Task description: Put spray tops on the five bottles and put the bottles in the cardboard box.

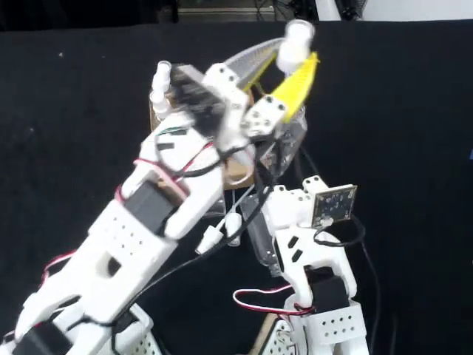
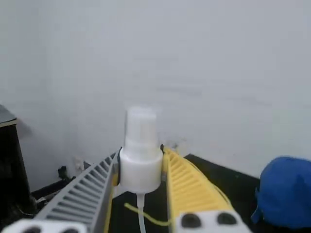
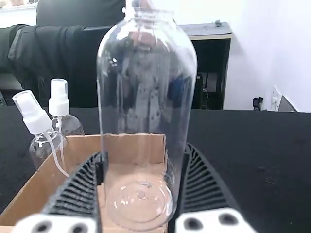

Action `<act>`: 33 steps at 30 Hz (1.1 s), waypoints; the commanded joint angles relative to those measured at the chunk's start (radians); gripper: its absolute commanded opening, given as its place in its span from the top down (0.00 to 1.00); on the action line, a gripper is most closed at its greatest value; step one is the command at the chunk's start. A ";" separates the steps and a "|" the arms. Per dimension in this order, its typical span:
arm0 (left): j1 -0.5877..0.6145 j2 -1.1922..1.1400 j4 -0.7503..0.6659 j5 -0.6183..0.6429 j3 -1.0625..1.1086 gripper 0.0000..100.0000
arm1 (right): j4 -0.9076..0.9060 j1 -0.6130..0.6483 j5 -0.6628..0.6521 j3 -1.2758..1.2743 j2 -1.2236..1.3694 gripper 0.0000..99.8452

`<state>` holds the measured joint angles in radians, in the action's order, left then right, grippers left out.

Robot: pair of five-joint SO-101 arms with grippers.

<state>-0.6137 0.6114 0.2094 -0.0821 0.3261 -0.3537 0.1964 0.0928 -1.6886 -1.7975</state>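
Note:
My left gripper is shut on a white spray top, its thin tube hanging down between the grey and yellow fingers. In the high view that gripper holds the spray top up above the far middle of the table. My right gripper is shut on a clear bottle with no top, held upright beside the cardboard box. Two bottles with spray tops stand in the box's far corner. The clear bottle sits just below the raised spray top.
The black table spreads around both arms. The left arm's body hides most of the cardboard box from above. A blue object lies at the table's edge. A dark chair and a cabinet stand behind the table.

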 commanded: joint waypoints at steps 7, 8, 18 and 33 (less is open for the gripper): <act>-0.093 -0.075 0.098 -0.155 -0.076 0.97 | -0.005 -0.028 0.002 0.002 -0.048 0.99; -0.094 -0.060 0.114 -0.155 -0.064 0.97 | -0.011 -0.040 0.002 0.002 -0.048 0.99; -0.045 0.048 0.003 0.114 0.116 0.97 | -0.014 -0.106 0.008 0.002 -0.048 0.99; -0.016 0.058 0.120 0.192 0.117 0.72 | -0.015 -0.106 0.002 0.002 -0.048 0.99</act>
<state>-0.6398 0.6299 0.2447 0.0575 0.5163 -0.3675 0.1227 0.0928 -1.6886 -1.7975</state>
